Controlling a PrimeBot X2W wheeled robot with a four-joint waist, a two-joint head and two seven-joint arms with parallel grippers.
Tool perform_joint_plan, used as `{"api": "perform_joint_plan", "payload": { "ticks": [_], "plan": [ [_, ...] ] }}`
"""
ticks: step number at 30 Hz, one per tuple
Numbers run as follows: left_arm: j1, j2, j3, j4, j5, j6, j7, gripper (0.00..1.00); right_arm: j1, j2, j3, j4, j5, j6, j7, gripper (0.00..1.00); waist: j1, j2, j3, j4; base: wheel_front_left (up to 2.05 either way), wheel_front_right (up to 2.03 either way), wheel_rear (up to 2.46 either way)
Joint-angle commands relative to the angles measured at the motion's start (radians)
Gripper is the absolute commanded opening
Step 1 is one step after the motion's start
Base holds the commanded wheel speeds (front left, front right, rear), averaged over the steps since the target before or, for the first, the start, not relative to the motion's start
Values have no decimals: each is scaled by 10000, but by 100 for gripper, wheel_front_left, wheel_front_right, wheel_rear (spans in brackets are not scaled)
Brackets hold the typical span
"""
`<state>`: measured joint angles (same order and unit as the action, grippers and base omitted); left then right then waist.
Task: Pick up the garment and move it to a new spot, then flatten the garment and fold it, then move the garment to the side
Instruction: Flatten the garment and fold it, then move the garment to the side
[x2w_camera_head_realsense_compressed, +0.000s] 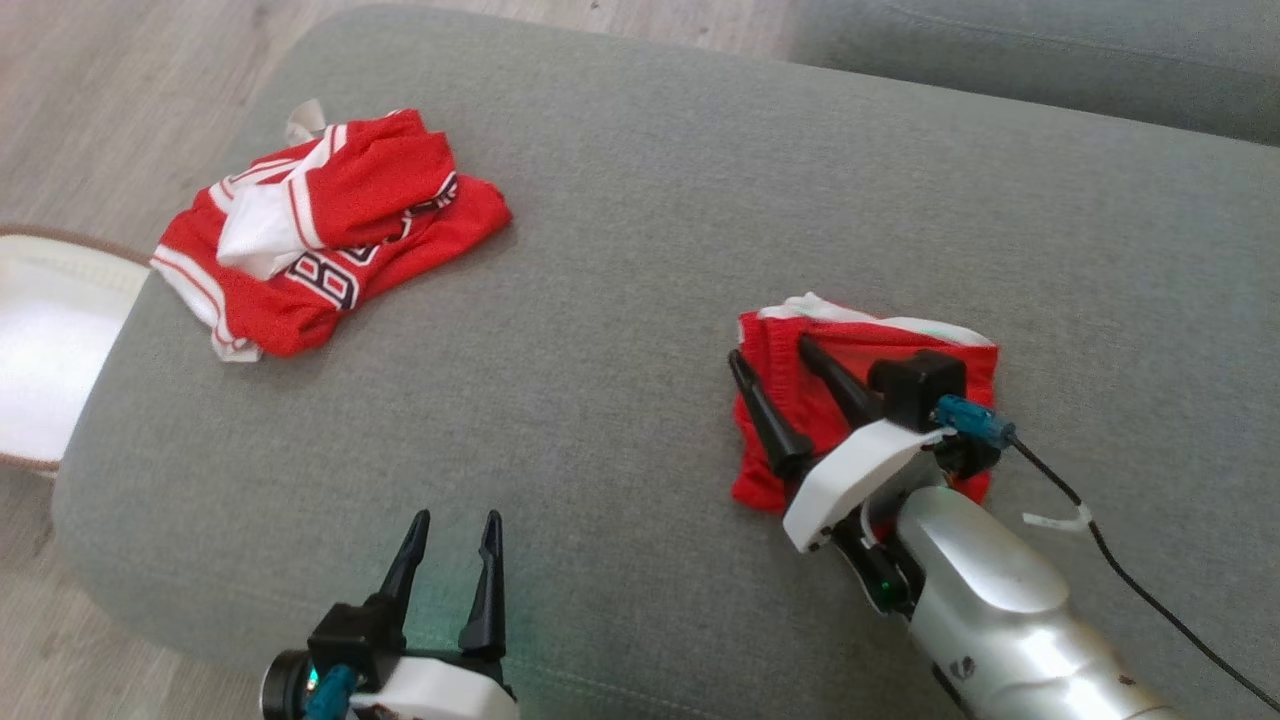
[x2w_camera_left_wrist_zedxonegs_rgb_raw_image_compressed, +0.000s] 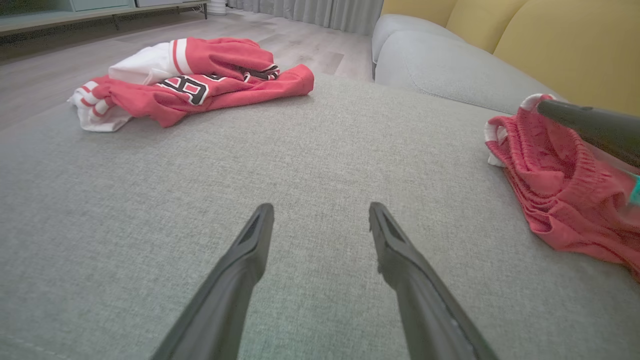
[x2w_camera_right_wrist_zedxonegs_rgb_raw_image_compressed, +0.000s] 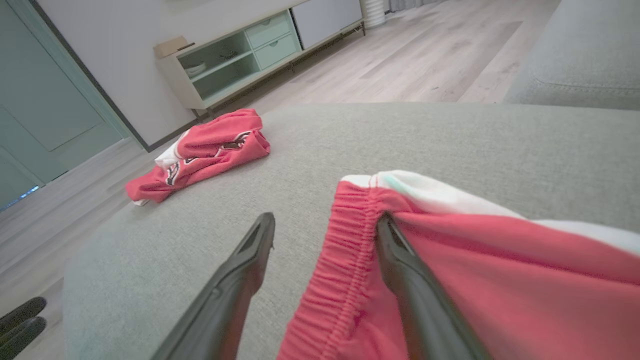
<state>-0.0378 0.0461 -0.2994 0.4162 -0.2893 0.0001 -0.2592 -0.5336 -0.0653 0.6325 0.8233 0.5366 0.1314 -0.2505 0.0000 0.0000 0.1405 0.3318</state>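
Garment (x2w_camera_head_realsense_compressed: 860, 340), red shorts w/ white trim, is seen folded into a compact packet on the R part of the grey sofa cushion (x2w_camera_head_realsense_compressed: 640, 300). The gathered elastic waistband is turned to the L side of the packet, and the white trim shows along its far edge. In the L wrist view the garment (x2w_camera_left_wrist_zedxonegs_rgb_raw_image_compressed: 555, 195) lies at the R border, wrinkled but flat on the cushion (x2w_camera_left_wrist_zedxonegs_rgb_raw_image_compressed: 300, 165).

R hand (x2w_camera_head_realsense_compressed: 775, 362) is placed over the garment w/ fingers spread wide; nothing is pinched. In the R wrist view the hand (x2w_camera_right_wrist_zedxonegs_rgb_raw_image_compressed: 325, 220) is seen astride the waistband. One finger (x2w_camera_right_wrist_zedxonegs_rgb_raw_image_compressed: 400, 260) is laid on the red cloth (x2w_camera_right_wrist_zedxonegs_rgb_raw_image_compressed: 500, 270) just inside the elastic. The other is set just beside the waistband edge, over grey upholstery (x2w_camera_right_wrist_zedxonegs_rgb_raw_image_compressed: 450, 135). Whether that finger touches cloth can't be told. A black cable (x2w_camera_head_realsense_compressed: 1130, 580) is run from the R wrist off toward the lower R.

L hand (x2w_camera_head_realsense_compressed: 456, 518) is held near the cushion's front edge, fingers spread, empty. It is well apart from the garment. In its own view the hand (x2w_camera_left_wrist_zedxonegs_rgb_raw_image_compressed: 320, 207) is pointed across bare cushion.

A 2nd item, a crumpled red & white jersey (x2w_camera_head_realsense_compressed: 340, 230) w/ black lettering, is found at the far L corner of the cushion, well apart from the garment. It is also seen in both wrist views (x2w_camera_left_wrist_zedxonegs_rgb_raw_image_compressed: 200, 85) (x2w_camera_right_wrist_zedxonegs_rgb_raw_image_compressed: 205, 150). Pale wood floor (x2w_camera_head_realsense_compressed: 100, 80) is seen beyond it.
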Motion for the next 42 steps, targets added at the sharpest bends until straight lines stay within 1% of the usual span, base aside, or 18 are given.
{"api": "perform_joint_plan", "payload": {
  "ticks": [1, 7, 11, 14, 20, 22, 25, 29, 34, 39, 42],
  "plan": [
    [-380, 41, 321, -245, -14, 53, -26, 100, -33, 151, 156, -393, 37, -7, -113, 100, 0, 0, -83, -124, 0, 0, 0],
    [-352, 41, 530, -304, 120, 34, -26, 100, 221, 151, -303, -624, -211, -7, -113, 100, 0, 0, -392, -622, 0, 0, 0],
    [-284, 41, 720, -299, 229, 29, -26, 100, 541, 151, -1031, -608, -708, -7, -113, 100, 0, 0, -649, -992, 0, 0, 0],
    [-215, 41, 891, -338, 352, 30, -26, 100, 871, 151, -1849, -886, -1243, -7, -113, 100, 0, 0, -822, -1267, 0, 0, 0],
    [-61, 41, 1192, -525, 900, 111, -26, 100, 2005, 151, -4126, -2143, -2668, -7, -113, 100, 0, 0, -1140, -1749, 0, 0, 0],
    [2, 41, 1257, -596, 1137, 161, -26, 100, 2410, 151, -4662, -2581, -3043, -7, -113, 100, 0, 0, -1231, -1889, 0, 0, 0],
    [109, 41, 1360, -710, 1464, 260, -26, 100, 2939, 151, -5196, -3151, -3480, -7, -113, 100, 0, 0, -1322, -2083, 0, 0, 0],
    [260, 41, 1427, -805, 1771, 323, -26, 100, 3493, 151, -5541, -3469, -3766, -7, -113, 100, 0, 0, -1409, -2301, 0, 0, 0],
    [494, 41, 1442, -977, 1890, 481, -26, 100, 3768, 151, -5545, -3472, -3798, -7, -113, 100, 0, 0, -1456, -2475, 0, 0, 0],
    [455, 41, 1397, -1010, 1900, 480, -26, 100, 3733, 151, -5493, -3427, -3799, -7, -113, 100, 0, 0, -1428, -2454, 0, 0, 0],
    [334, 41, 1277, -1023, 1836, 426, -26, 100, 3630, 151, -5255, -3058, -3665, -7, -113, 100, 0, 0, -1320, -2301, 0, 0, 0]
  ]
}}
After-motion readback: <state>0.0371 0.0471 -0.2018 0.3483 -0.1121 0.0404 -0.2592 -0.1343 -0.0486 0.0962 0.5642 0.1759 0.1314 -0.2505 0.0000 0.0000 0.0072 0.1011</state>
